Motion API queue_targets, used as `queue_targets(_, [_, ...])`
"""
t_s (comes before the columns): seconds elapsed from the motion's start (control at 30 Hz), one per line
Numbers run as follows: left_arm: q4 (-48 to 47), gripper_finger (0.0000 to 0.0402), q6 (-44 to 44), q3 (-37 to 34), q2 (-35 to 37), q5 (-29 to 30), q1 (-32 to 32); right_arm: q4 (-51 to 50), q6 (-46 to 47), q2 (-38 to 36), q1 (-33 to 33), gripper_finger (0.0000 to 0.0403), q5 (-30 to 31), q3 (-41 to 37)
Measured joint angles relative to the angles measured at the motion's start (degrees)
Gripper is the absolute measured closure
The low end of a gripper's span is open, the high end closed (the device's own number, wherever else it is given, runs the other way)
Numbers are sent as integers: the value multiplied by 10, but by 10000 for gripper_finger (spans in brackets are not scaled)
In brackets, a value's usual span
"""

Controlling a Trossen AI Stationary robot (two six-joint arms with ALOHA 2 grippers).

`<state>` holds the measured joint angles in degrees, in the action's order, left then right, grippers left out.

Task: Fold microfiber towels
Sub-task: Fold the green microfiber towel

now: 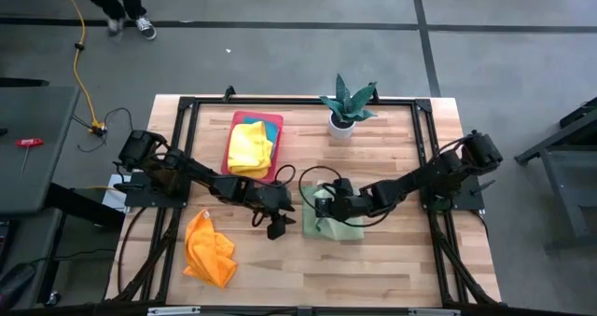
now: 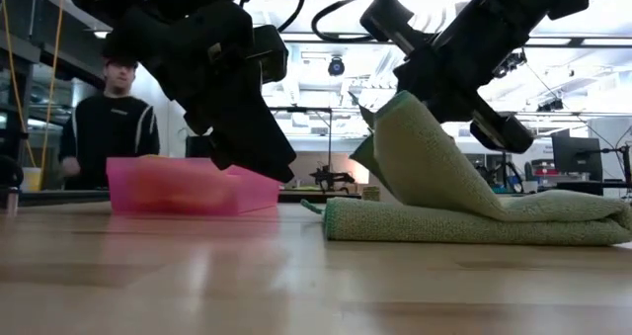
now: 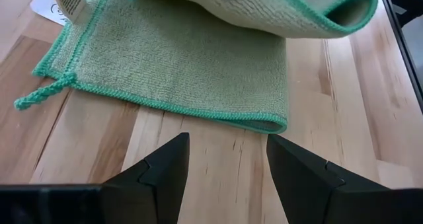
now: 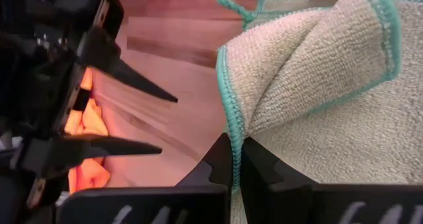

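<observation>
On the plank counter (image 1: 392, 260) lies a crumpled orange towel (image 1: 209, 249). Mid-counter, the right pincer (image 4: 234, 159) pinches a ribbed, teal-edged green towel (image 2: 474, 211), lifting one fold. The left pincer (image 3: 225, 168) hovers beside it, fingers spread. Farther, a yellow towel (image 1: 250, 146) fills the pink tray (image 1: 272, 122).
</observation>
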<state>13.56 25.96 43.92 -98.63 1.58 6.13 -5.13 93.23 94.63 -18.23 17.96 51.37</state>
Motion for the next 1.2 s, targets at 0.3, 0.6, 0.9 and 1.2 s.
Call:
queue_targets(0.3, [0, 209, 4, 0, 0, 2, 0, -2, 4, 0, 4, 403, 16, 0])
queue_targets(0.6, [0, 209, 4, 0, 0, 2, 0, -5, -18, 0, 7, 321, -13, 0])
queue_targets(0.9, [-7, 209, 4, 0, 1, -2, -4, -36, -93, -48, 37, 192, -5, 0])
queue_targets(1.2, [-80, 209, -20, 0, 114, -63, -70, -345, -143, -208, 5, 179, 12, -1])
